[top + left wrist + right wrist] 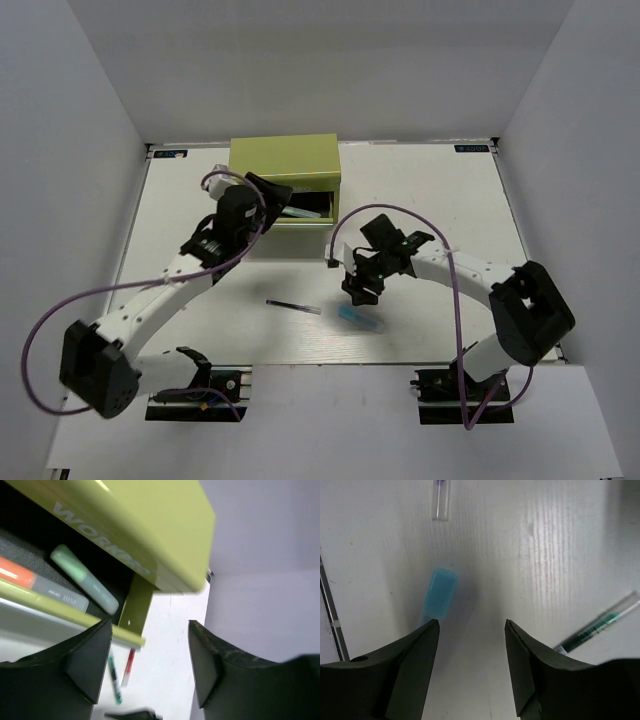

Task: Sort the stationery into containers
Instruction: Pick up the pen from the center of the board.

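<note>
The olive-green chest (285,160) stands at the back with one drawer (305,212) pulled open. My left gripper (268,200) is open and empty at the drawer's left end. In the left wrist view the drawer holds a mint-green marker (85,580) and an orange-and-grey marker (35,582). A green pen (115,680) and a red-and-white pen (128,666) lie on the table beyond. My right gripper (360,292) is open and empty, low over the table. A light-blue marker (440,592) lies just ahead of its left finger and also shows in the top view (360,319). A dark teal pen (597,627) lies to its right.
A thin dark pen (295,305) lies on the white table (430,200) left of the blue marker. A clear pen tip (441,502) shows at the top of the right wrist view. Purple cables loop over both arms. White walls enclose the table on three sides.
</note>
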Controlling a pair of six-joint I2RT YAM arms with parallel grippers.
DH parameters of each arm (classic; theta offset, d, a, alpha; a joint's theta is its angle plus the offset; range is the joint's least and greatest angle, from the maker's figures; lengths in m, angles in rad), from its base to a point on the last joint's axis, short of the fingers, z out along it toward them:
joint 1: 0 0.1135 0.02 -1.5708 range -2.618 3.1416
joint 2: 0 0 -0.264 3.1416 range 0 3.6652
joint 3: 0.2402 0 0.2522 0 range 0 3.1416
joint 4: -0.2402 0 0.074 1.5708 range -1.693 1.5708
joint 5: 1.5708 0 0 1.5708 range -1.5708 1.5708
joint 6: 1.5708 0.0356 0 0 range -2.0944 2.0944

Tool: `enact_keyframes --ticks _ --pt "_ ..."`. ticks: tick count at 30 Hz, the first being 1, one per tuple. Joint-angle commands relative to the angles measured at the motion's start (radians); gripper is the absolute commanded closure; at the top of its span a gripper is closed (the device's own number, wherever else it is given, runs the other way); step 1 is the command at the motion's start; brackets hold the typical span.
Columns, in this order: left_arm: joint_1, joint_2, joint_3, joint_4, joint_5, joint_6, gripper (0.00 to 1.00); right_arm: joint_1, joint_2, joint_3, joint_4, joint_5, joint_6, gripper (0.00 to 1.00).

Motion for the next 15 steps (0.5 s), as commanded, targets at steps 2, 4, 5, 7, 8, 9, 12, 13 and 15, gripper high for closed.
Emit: enact_keyframes --ticks 2,4,5,7,8,9,12,13,15 --pt "0.013 -0.243 -0.079 -0.22 0.079 0.137 0.22 0.044 0.042 -0.004 -0.008 -0.009 0.004 0.38" --pt "0.013 -0.321 -0.168 -0.254 0.09 0.158 0.18 0.055 0.053 -0.008 -0.003 0.006 0.013 0.37" --pt "0.013 -0.358 -0.197 -0.268 0.104 0.167 0.18 0.062 0.064 -0.008 0.003 0.012 0.023 0.37" --pt "0.013 -0.459 -0.273 -0.32 0.115 0.158 0.16 0.078 0.069 -0.017 0.0 0.014 0.036 0.35" --pt "0.013 -0.489 -0.292 -0.331 0.115 0.158 0.16 0.087 0.07 -0.022 -0.002 0.014 0.044 0.34" --pt "0.013 -0.516 -0.308 -0.36 0.126 0.149 0.16 0.093 0.066 -0.025 0.0 0.012 0.05 0.34" --pt "0.013 -0.608 -0.355 -0.404 0.115 0.139 0.15 0.122 0.062 -0.053 0.015 0.015 0.078 0.32" --pt "0.013 -0.609 -0.356 -0.413 0.115 0.138 0.15 0.13 0.062 -0.067 0.019 0.026 0.085 0.32" --pt "0.004 -0.621 -0.356 -0.449 0.101 0.138 0.15 0.148 0.07 -0.083 0.05 0.072 0.136 0.32"
